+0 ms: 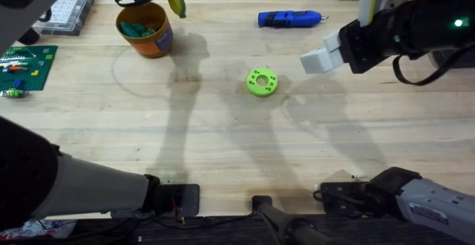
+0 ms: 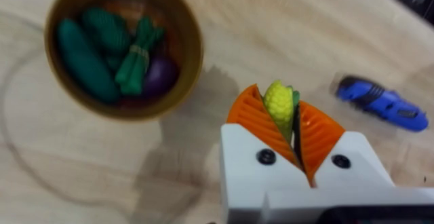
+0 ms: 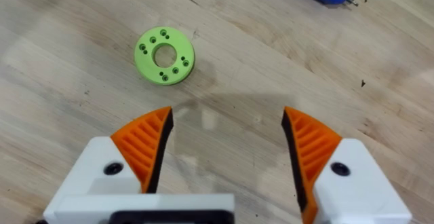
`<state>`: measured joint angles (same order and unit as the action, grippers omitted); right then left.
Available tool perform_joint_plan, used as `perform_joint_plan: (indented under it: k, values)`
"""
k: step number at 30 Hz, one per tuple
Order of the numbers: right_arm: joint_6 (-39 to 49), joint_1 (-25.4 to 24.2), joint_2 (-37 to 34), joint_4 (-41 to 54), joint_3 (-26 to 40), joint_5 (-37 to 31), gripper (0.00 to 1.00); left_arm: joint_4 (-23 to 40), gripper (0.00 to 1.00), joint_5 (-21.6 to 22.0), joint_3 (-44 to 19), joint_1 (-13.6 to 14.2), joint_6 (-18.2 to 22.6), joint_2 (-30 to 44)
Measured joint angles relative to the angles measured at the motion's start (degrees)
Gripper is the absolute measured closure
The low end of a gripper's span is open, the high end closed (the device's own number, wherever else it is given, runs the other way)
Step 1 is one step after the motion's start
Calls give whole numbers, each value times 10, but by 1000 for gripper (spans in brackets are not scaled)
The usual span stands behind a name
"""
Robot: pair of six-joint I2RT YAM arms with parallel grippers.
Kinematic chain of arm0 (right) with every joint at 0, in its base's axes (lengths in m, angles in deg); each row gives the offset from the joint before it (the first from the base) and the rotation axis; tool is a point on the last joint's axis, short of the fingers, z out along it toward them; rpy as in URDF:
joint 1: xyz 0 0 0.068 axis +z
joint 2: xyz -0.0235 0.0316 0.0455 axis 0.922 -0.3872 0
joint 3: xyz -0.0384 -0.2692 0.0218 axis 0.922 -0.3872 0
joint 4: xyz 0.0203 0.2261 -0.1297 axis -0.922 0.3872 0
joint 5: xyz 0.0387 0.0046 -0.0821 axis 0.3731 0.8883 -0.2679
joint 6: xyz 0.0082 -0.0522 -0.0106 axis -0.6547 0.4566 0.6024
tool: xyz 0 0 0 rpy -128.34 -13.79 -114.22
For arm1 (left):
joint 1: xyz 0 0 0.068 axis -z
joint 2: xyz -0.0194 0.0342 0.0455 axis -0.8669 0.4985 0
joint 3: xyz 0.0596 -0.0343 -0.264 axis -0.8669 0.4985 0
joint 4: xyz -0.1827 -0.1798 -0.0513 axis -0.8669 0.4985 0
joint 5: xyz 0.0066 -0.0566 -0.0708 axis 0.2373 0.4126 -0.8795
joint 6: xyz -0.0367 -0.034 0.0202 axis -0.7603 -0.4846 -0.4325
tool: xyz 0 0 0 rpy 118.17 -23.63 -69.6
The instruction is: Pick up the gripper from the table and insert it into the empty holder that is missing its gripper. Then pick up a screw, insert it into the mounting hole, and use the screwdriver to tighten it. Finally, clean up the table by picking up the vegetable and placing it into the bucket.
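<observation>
A wooden table (image 1: 223, 126) holds an orange bucket (image 1: 145, 30) of toy vegetables. Just beside its rim, the left gripper (image 2: 285, 125) clamps the yellow corn vegetable (image 2: 279, 102), seemingly poised to drop it in. The right gripper (image 3: 227, 139) hangs spread, empty, to the right of a green disc (image 3: 164, 54), the blue screwdriver (image 1: 289, 18) beyond.

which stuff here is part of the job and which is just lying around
Job: vegetable in the left gripper, bucket, screwdriver.
Lying about: green disc, parts box, brick baseplate.
</observation>
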<state>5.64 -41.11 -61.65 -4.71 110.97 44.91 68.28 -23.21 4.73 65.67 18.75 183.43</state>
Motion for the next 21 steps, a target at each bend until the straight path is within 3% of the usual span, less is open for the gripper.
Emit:
perform_joint_plan:
  k: [11,15,21]
  values:
    - [0,0,0,6,0,0,43,-43,960,-24,3,-4,6,14]
    - [0,0,0,6,0,0,43,-32,960,-34,3,-20,42,9]
    - [0,0,0,6,0,0,43,-6,959,-34,2,-66,117,-45]
